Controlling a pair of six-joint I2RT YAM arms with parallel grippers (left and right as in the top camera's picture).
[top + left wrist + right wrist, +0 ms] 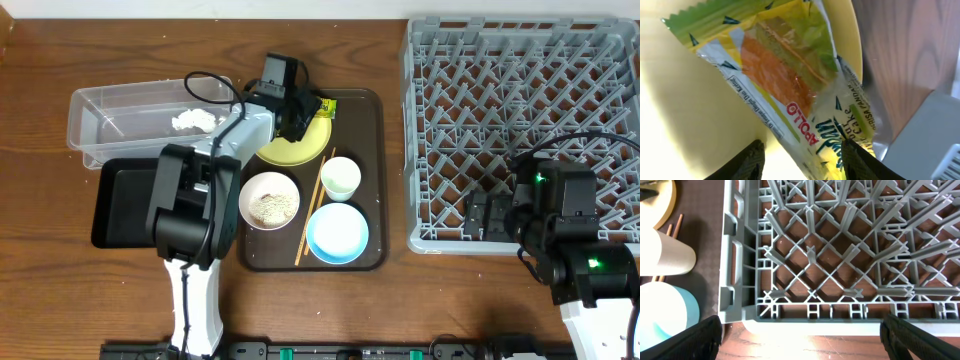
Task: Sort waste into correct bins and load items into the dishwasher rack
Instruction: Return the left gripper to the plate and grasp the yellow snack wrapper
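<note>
The green-and-yellow snack wrapper (790, 90) lies on the round yellow plate (290, 150), at its far edge. My left gripper (300, 112) is low over it and open, with a finger on each side of the wrapper (803, 145). The white bowl (269, 198) holds rice-like scraps. The light blue bowl (337, 232), pale cup (341, 177) and chopsticks (315, 205) sit on the brown tray. My right gripper (485, 213) is open and empty over the front left edge of the grey rack (530, 110), which also shows in the right wrist view (840, 255).
The clear tub (105, 125) at the left holds a white crumpled lump (195, 120). The black tray (120, 205) lies in front of it, partly under my left arm. The brown serving tray (372, 140) sits between the bins and the rack.
</note>
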